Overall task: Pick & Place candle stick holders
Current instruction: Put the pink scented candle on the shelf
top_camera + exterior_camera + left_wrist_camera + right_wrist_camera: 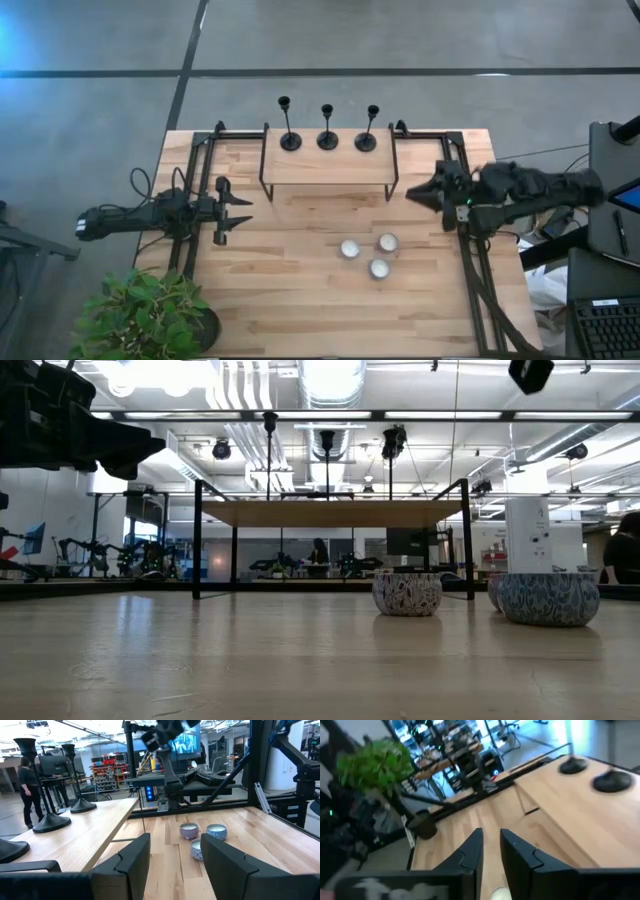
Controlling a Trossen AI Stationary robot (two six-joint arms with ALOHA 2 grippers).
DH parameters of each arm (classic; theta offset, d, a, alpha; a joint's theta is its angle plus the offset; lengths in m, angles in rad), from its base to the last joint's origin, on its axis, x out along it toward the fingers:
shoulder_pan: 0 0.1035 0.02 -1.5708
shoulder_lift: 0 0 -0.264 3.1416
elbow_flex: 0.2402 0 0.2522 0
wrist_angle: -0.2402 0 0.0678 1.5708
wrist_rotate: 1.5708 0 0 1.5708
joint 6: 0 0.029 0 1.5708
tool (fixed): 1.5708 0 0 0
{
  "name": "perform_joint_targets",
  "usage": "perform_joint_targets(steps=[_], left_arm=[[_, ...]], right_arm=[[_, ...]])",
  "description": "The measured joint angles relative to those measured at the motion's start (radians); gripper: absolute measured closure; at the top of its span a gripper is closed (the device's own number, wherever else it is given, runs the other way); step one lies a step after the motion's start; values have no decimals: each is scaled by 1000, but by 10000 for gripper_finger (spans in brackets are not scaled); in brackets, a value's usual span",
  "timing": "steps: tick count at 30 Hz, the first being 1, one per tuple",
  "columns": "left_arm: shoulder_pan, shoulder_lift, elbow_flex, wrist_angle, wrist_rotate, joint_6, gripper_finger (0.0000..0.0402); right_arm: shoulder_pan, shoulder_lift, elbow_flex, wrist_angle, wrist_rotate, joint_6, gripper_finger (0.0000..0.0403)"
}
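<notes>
On a raised wooden shelf (325, 165) at the table's (300, 290) far edge, three candle stick holders (327, 129) stand in a row. Beside the shelf, the right pincer (412, 193) and left pincer (240, 213) hang empty, the left's fingers parted, the right's nearly closed. Gripping a thin stem squarely should prevent tipping.

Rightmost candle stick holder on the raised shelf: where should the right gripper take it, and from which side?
Probably by the thin stem of the rightmost candle stick holder, midway between cup and domed base. It stands upright on the raised shelf, so a level approach from the right gripper side, fingers either side of the stem, looks best. The middle holder stands apart, leaving room.
</notes>
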Motion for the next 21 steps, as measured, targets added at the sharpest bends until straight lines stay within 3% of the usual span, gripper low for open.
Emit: perform_joint_targets(steps=[5,10,16,21], left_arm=[[0,0,0,0,0,0,220],[0,0,0,0,0,0,220],[0,0,0,0,0,0,221],[0,0,0,0,0,0,220]], right_arm=[[311,137,81,-9,342,-1,373],[478,259,149,-95,624,6,391],[479,381,213,-117,650,51,394],[434,456,330,-361,601,275,384]])
